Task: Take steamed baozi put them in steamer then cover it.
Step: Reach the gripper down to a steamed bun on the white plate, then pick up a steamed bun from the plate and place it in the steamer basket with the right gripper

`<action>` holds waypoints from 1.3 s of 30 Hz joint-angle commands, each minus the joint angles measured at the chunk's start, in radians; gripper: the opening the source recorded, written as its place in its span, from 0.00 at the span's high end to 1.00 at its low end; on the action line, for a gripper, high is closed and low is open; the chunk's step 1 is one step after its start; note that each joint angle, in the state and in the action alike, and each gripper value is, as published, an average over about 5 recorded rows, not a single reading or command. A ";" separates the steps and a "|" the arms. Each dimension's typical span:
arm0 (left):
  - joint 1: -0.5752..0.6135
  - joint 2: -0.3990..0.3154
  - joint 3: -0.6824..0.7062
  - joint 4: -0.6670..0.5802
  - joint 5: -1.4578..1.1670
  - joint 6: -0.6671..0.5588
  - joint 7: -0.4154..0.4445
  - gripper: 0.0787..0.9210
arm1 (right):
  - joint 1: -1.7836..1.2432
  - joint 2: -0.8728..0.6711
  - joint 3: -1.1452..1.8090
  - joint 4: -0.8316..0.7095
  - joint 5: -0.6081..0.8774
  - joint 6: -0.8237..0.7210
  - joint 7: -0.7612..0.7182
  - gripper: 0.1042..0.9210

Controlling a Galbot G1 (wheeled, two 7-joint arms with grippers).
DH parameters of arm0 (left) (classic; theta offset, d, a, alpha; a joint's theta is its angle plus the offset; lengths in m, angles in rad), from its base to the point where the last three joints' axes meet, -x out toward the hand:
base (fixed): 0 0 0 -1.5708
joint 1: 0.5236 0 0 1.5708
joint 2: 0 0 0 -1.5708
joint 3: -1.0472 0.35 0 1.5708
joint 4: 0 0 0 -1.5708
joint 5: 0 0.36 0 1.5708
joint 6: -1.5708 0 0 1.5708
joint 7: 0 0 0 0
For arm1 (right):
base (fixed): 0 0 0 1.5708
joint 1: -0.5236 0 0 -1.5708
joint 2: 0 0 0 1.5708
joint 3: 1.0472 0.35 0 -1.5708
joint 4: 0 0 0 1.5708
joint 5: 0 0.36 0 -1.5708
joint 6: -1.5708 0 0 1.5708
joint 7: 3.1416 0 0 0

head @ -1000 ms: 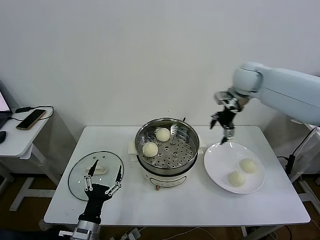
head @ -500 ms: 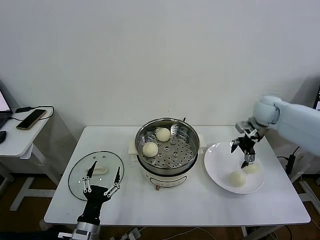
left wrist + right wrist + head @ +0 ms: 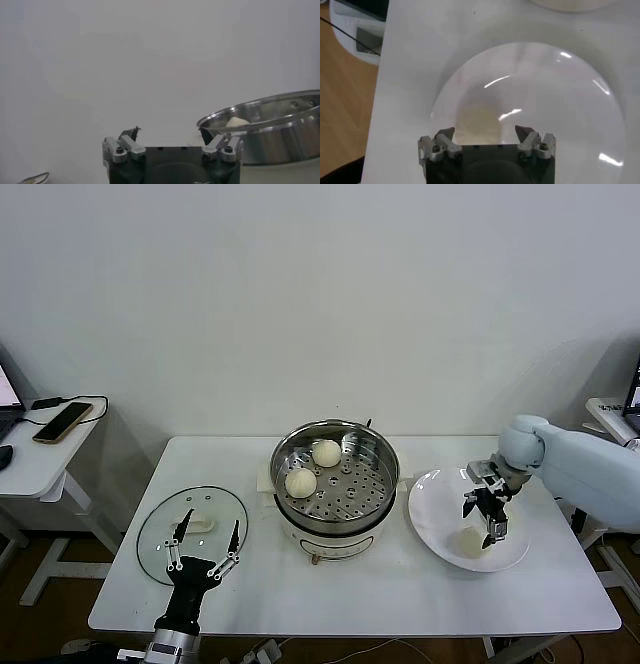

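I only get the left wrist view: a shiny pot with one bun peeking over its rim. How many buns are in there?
Observer: Two baozi sit on the perforated tray of the steamer.
Operator: Any more around?
Observer: I can make out a third baozi on a white plate to the steamer's right, with the right gripper open just above it.
Operator: Where is the lid?
Observer: The glass lid lies flat on the table, left of the steamer; the left gripper hovers open at its near edge.
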 commanded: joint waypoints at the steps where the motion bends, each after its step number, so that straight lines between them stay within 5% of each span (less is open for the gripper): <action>1: -0.001 0.000 -0.002 -0.001 -0.001 -0.001 -0.001 0.12 | -0.053 0.003 0.036 -0.016 -0.038 0.004 0.019 0.12; 10: 0.002 -0.002 -0.005 -0.008 -0.013 0.005 -0.002 0.12 | -0.060 0.007 0.042 -0.022 -0.048 0.002 0.025 0.13; 26: -0.008 0.003 -0.004 -0.009 -0.018 0.007 -0.003 0.12 | 0.062 -0.008 0.035 0.024 -0.050 0.024 -0.021 0.32; 39: -0.012 0.019 0.010 -0.021 -0.024 0.007 -0.004 0.12 | 0.523 0.090 -0.102 0.165 0.008 0.364 -0.134 0.32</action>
